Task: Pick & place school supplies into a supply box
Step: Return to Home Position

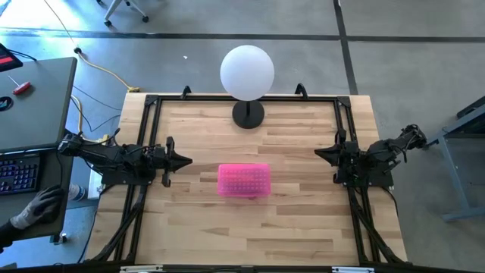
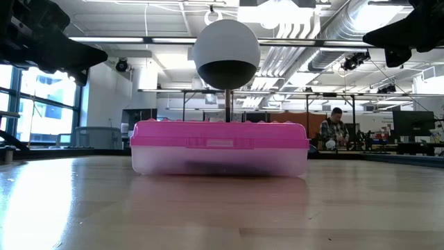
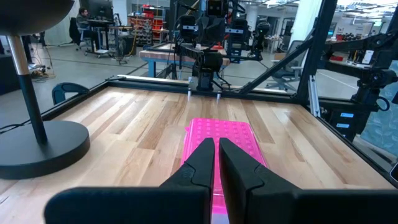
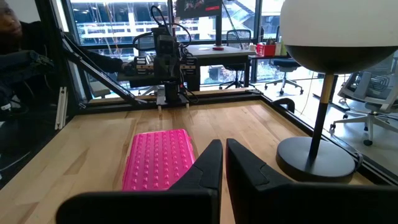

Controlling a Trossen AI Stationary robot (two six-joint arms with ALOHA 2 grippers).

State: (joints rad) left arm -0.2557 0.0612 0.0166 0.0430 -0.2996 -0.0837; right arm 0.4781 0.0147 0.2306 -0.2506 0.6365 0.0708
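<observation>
The supply box (image 1: pixel 244 180) sits in the middle of the table, a clear box with its pink textured lid closed; it rests flat on its base in the low view (image 2: pixel 219 148). It also shows in the left wrist view (image 3: pixel 221 137) and the right wrist view (image 4: pixel 158 157). No pens, pencils or scissors show on the table. My left gripper (image 1: pixel 188 160) hovers at the table's left side, slightly open, pointing at the box. My right gripper (image 1: pixel 317 153) hovers at the right side, shut, also pointing inward.
A white globe lamp (image 1: pixel 247 73) on a black round base (image 1: pixel 248 114) stands at the table's far edge, behind the box. A black frame rails the table's edges (image 1: pixel 144 114). A person's gloved hand (image 1: pixel 38 206) rests by a keyboard left of the table.
</observation>
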